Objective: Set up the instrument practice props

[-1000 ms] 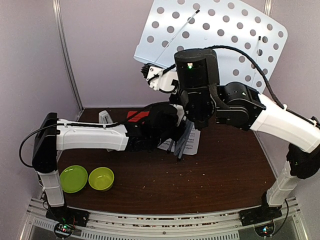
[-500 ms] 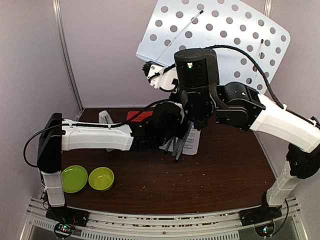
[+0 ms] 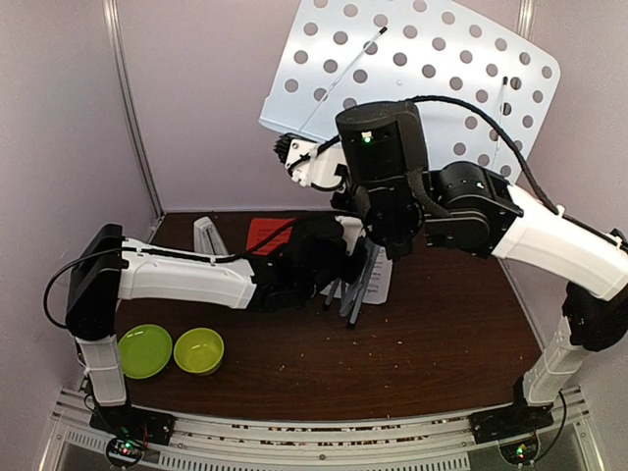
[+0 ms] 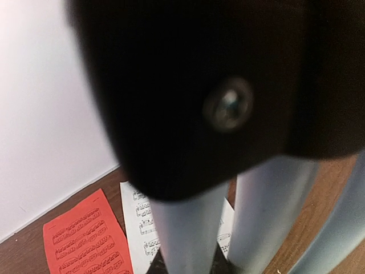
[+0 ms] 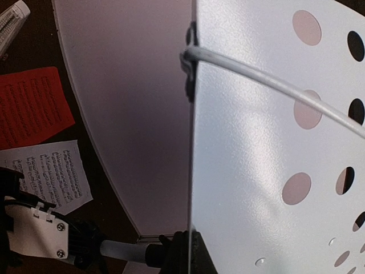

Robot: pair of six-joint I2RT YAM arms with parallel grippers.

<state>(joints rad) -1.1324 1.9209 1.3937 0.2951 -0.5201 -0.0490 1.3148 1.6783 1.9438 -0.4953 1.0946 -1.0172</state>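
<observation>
The grey-white music stand with its perforated desk [image 3: 422,78] is held tilted above the back of the table, its legs [image 3: 355,285] folded together. My right gripper [image 3: 392,235] is shut on the desk's lower edge [image 5: 228,171], which runs between its fingers [image 5: 197,257]. My left gripper [image 3: 339,265] is at the legs; a grey leg tube [image 4: 185,228] passes between its dark fingertips. The red sheet [image 3: 267,234] and the white sheet [image 3: 381,280] lie flat under the stand. Both show in the left wrist view, red [image 4: 85,240] and white [image 4: 140,222]. The whitish metronome [image 3: 205,235] stands at the back left.
Two lime-green bowls, one shallow [image 3: 144,350] and one deeper [image 3: 199,350], sit at the front left beside the left arm's base. Booth walls close in on the left, back and right. The stand's desk is held up in the air by my right gripper.
The left arm has barely moved. The stand's desk has shifted slightly left with the right gripper.
</observation>
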